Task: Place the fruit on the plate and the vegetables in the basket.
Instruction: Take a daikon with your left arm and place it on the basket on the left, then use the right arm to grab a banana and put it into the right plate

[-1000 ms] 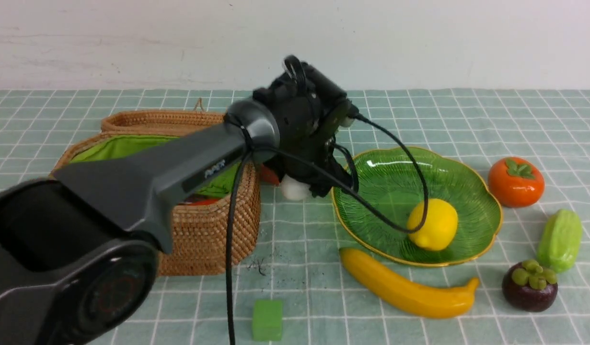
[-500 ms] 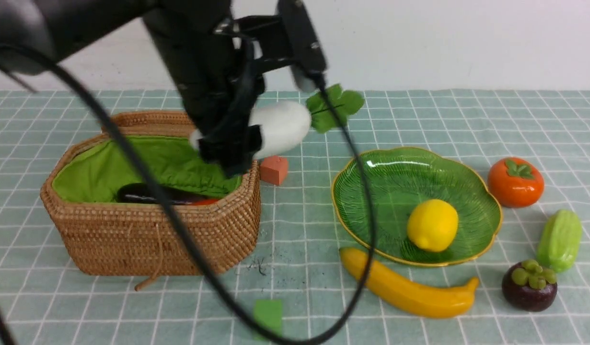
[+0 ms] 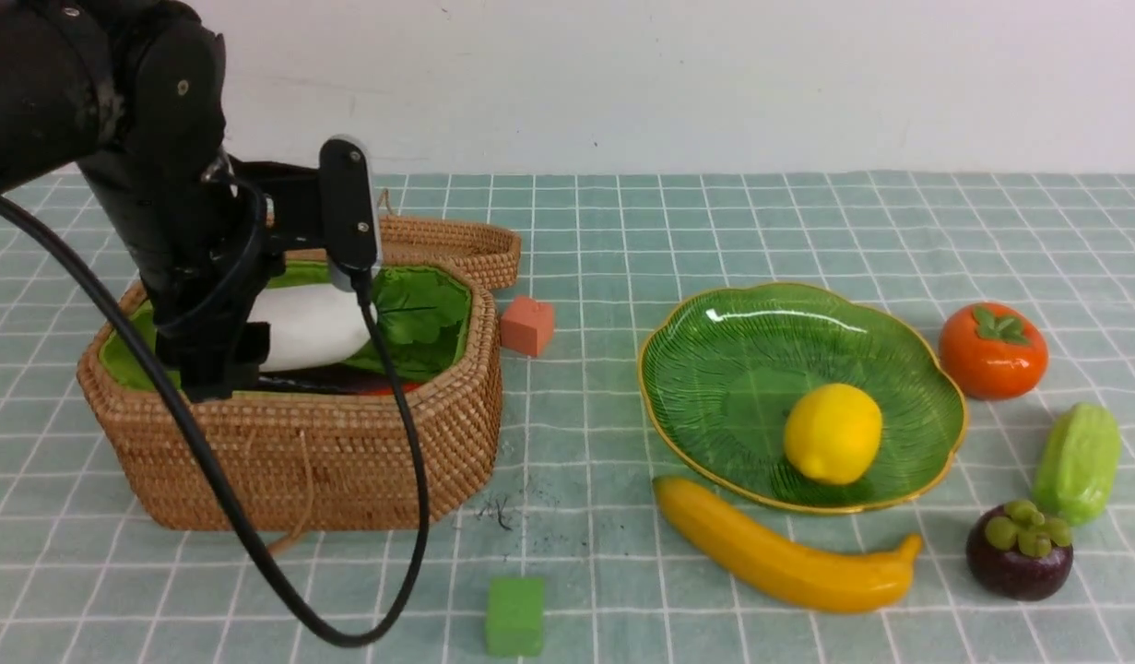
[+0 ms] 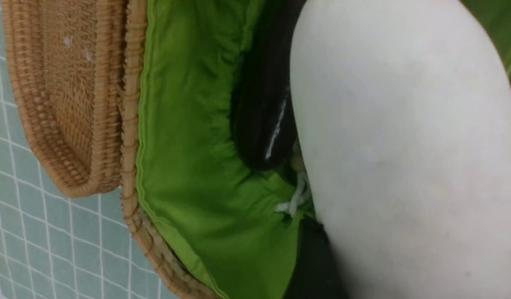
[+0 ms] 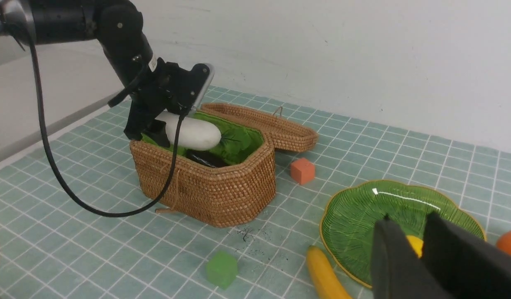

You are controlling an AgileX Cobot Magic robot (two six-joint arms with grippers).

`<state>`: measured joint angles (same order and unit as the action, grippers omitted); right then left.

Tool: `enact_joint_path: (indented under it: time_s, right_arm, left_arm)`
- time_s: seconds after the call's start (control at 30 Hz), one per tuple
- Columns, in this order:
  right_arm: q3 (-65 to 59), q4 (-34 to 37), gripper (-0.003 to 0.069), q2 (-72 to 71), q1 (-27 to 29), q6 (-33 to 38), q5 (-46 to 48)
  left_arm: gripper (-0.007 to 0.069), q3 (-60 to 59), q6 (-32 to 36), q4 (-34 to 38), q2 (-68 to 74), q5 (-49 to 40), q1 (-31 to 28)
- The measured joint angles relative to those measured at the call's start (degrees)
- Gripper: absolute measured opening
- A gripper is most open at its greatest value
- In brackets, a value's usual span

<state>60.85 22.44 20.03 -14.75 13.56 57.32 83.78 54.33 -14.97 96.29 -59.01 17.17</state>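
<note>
My left gripper (image 3: 228, 358) is shut on the white radish (image 3: 309, 327), which lies level in the mouth of the open wicker basket (image 3: 346, 452), its leaves against the green lining. Under it lie the dark eggplant (image 4: 263, 120) and a sliver of orange carrot (image 3: 383, 389). The lemon (image 3: 832, 433) sits on the green plate (image 3: 742, 369). The banana (image 3: 779, 553), persimmon (image 3: 991, 350), mangosteen (image 3: 1019, 551) and light green gourd (image 3: 1076, 461) lie on the cloth around the plate. My right gripper (image 5: 409, 224) is held high, well away from the plate, its jaws a little apart and empty.
The basket's lid (image 3: 456, 244) lies open behind it. An orange-red cube (image 3: 527, 325) stands between basket and plate, and a green cube (image 3: 514, 615) sits near the front edge. The left arm's black cable (image 3: 254, 553) loops down in front of the basket.
The left arm has lifted the radish from beside the plate, carried it leftward and lowered it into the basket's mouth. Nothing else has moved.
</note>
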Motion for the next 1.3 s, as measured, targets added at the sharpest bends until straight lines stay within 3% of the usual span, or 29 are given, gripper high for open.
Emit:
enact_joint_path:
  time_s: [0.17, 0.37, 0.47, 0.57, 0.67, 0.8, 0.83, 0.97, 1.17, 1.3]
  right_arm:
    - [0.00, 0.05, 0.0123, 0.00, 0.00, 0.00, -0.04]
    - [0.00, 0.47, 0.0123, 1.65, 0.00, 0.00, 1.29]
    - [0.00, 0.47, 0.0126, 2.81, 0.00, 0.00, 2.72]
    - [0.00, 0.47, 0.0127, 3.95, 0.00, 0.00, 3.68]
    - [0.00, 0.47, 0.0127, 5.79, 0.00, 0.00, 4.42]
    - [0.00, 0.47, 0.0127, 13.12, 0.00, 0.00, 6.50]
    - [0.00, 0.47, 0.0127, 15.34, 0.00, 0.00, 6.95]
    - [-0.05, 0.47, 0.0127, 22.42, 0.00, 0.22, 7.07]
    - [-0.05, -0.31, 0.0127, 35.60, -1.93, 3.28, 5.90]
    - [-0.05, -2.53, 0.0129, 45.12, -7.81, 9.53, 3.11]
  left_arm:
    - [0.0496, 0.00, -3.73, -1.33, 0.00, 0.52, 0.00]
    - [0.0624, 0.00, -14.01, -5.54, -0.05, 0.52, 0.00]
    - [0.0616, 0.00, -19.13, -4.76, -0.74, 0.52, 0.06]
    - [0.0556, 0.00, -27.56, -0.91, -2.68, 1.07, 0.91]
    - [0.0412, 0.00, -37.42, 2.70, -5.96, 2.34, 3.46]
    - [0.0048, 0.00, -54.33, 4.90, -14.27, 3.03, 10.48]
    - [0.0004, -0.17, -56.22, 5.08, -16.05, 3.03, 11.61]
    - [-0.0013, -3.72, -60.27, 5.14, -23.80, 4.46, 15.25]
    - [-0.0013, -24.10, -65.02, 7.21, -43.18, 14.06, 19.62]
    - [-0.0013, -41.60, -65.53, 10.93, -60.33, 21.74, 21.30]
